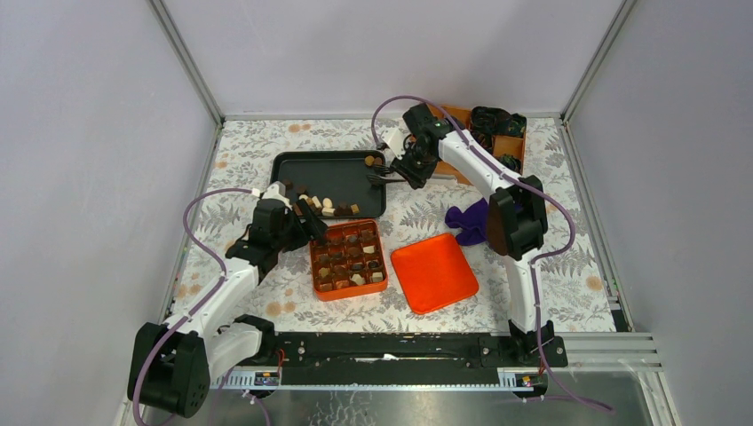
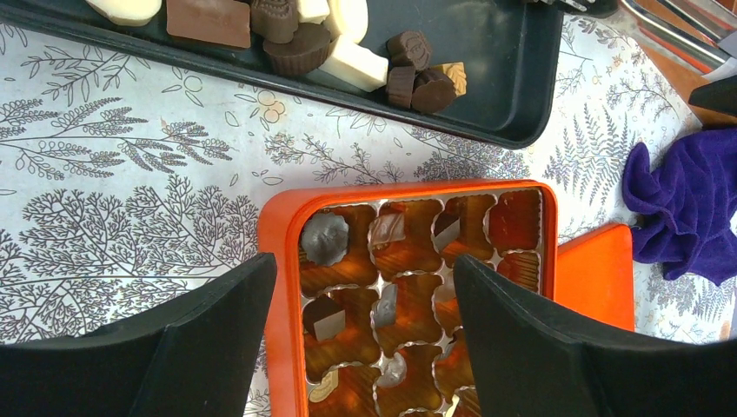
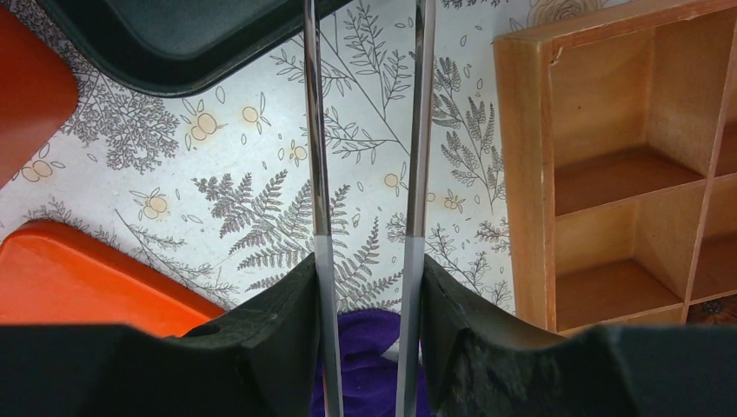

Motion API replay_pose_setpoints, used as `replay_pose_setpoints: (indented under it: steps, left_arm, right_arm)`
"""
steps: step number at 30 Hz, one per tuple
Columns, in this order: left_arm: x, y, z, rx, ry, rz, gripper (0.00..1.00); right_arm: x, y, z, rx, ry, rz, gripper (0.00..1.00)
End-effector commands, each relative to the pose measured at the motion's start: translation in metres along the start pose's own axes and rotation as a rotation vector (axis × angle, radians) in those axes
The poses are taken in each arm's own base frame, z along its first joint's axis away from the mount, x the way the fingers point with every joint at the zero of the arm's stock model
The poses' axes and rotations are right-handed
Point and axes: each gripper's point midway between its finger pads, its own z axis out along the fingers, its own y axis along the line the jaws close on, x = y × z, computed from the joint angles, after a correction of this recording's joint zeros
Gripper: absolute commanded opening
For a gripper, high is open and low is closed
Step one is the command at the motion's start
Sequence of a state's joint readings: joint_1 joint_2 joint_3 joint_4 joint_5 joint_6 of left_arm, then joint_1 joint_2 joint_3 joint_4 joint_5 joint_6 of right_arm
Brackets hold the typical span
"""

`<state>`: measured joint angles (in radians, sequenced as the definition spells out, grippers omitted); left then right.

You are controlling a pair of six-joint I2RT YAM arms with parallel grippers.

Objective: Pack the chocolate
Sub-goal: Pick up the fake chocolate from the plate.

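**A:** Nearest the arms, what is the left pincer (image 2: 361, 282) doing?

**B:** It hangs over the orange box (image 2: 276, 234), jaws spread wide with nothing between them. I'd judge it is placed there to work over the cells.

**A:** And the box?

**B:** It is a grid of moulded cells. Several hold chocolate (image 2: 324, 239), mostly dark, while others show bare, so packing looks partway done. The orange lid (image 1: 433, 272) lies flat just beside it, leaving the cells open.

**A:** Further back?

**B:** The black tray (image 1: 297, 169) carries the loose supply. Dark, light brown and cream pieces cluster at its near edge, and two pieces sit by its right end.

**A:** The right pincer (image 3: 369, 269)?

**B:** It is clamped on metal tongs (image 3: 317, 174), blades pointing ahead. From above it sits at the tray's right end, probably after those two pieces. Whether the tips grip anything, I cannot tell.

**A:** Farthest?

**B:** A purple cloth (image 1: 466, 222) lies on the surface (image 1: 568, 266). Beyond it is a wooden crate (image 3: 521, 174): the cells seen from the wrist are empty, and dark bundles (image 1: 493, 120) fill others.
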<state>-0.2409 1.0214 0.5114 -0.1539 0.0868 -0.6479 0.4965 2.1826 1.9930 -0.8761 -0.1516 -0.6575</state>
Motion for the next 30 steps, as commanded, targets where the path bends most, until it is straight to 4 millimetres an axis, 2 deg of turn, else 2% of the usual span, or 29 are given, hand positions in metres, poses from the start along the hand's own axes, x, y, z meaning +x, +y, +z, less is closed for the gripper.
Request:
replay_pose_setpoints:
  steps: [1, 14, 25, 30]
  left_arm:
    - [-0.019, -0.013, -0.002, 0.05, -0.06, 0.019, 0.82]
    - [-0.015, -0.012, -0.002, 0.054, -0.053, 0.013, 0.82]
    - [-0.016, -0.011, -0.005, 0.051, -0.061, 0.012, 0.82]
    - [-0.014, -0.01, -0.004, 0.051, -0.057, 0.01, 0.82]
  right_arm:
    - [-0.016, 0.005, -0.017, -0.012, -0.051, -0.025, 0.47]
    - [-0.012, 0.014, -0.01, -0.034, -0.007, -0.025, 0.49]
    - [-0.024, 0.026, -0.013, -0.041, 0.003, -0.081, 0.48]
    - [-0.026, 0.018, -0.018, 0.006, 0.001, -0.085, 0.48]
